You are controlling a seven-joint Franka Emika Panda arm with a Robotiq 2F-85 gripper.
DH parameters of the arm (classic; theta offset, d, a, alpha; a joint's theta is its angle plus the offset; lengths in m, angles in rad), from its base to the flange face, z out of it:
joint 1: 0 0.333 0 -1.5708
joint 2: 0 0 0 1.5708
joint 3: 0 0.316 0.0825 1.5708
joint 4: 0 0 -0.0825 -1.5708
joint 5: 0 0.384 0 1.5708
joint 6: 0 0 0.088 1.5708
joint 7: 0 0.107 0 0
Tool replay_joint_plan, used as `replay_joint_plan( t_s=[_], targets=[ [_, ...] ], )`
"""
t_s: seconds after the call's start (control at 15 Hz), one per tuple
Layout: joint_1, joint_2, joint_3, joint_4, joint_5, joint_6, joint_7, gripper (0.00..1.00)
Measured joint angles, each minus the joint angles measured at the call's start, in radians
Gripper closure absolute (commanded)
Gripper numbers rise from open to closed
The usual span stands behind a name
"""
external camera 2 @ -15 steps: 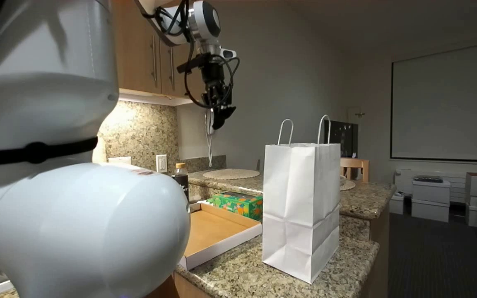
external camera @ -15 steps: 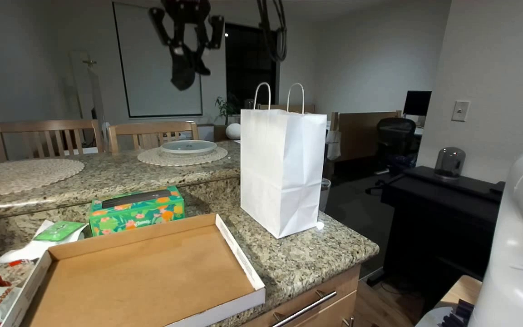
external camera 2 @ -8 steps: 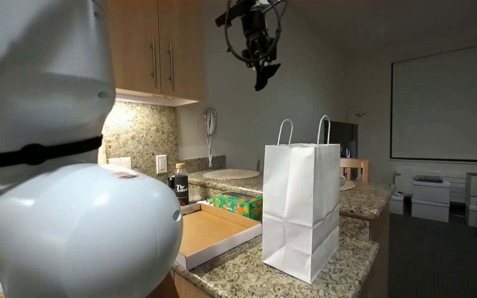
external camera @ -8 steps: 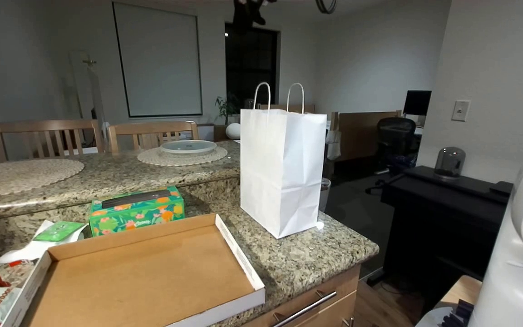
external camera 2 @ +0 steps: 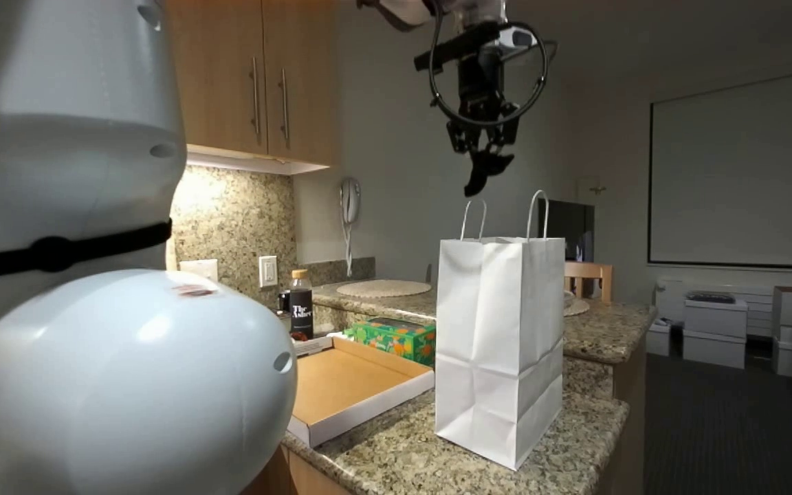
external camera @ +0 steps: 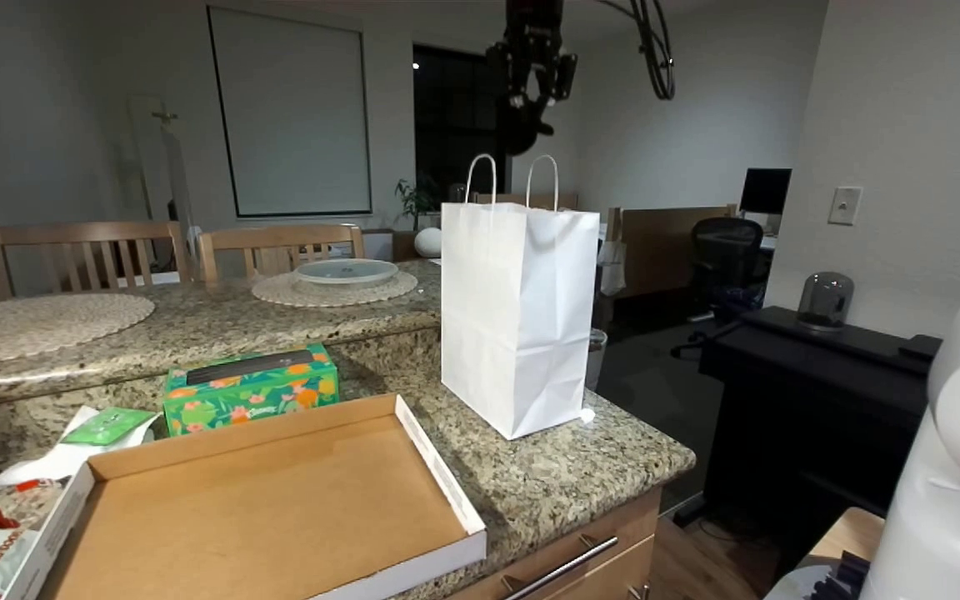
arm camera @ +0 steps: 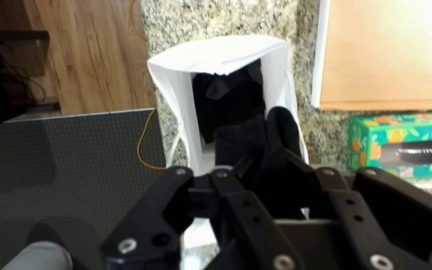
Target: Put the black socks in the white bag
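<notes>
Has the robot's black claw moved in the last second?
Yes. In an exterior view, the gripper has moved rightward across the picture, from left of the unmoved white bag to above it.

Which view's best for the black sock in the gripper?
Wrist view: the black sock is close up, folds visible, over the open white bag. Both exterior views show the sock only as a small dark shape hanging from the gripper.

White arm (external camera 2: 114, 371), black band (external camera 2: 117, 240); black claw (external camera 2: 486, 152)
</notes>
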Motion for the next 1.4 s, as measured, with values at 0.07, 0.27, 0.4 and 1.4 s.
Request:
replay_joint_plan(
  t_s=[0.07, 0.27, 0.4, 1.4],
  targets=[
    [-0.001, 0.005, 0.007, -0.047, 0.000, 0.012, -0.013, 0.90],
    [-0.003, 0.028, 0.022, -0.151, 0.000, 0.074, -0.016, 0.61],
    [-0.011, 0.045, 0.021, -0.169, 0.016, 0.105, -0.016, 0.49],
    [0.019, -0.161, 0.194, -0.102, 0.226, 0.196, 0.237, 0.00]
  ],
)
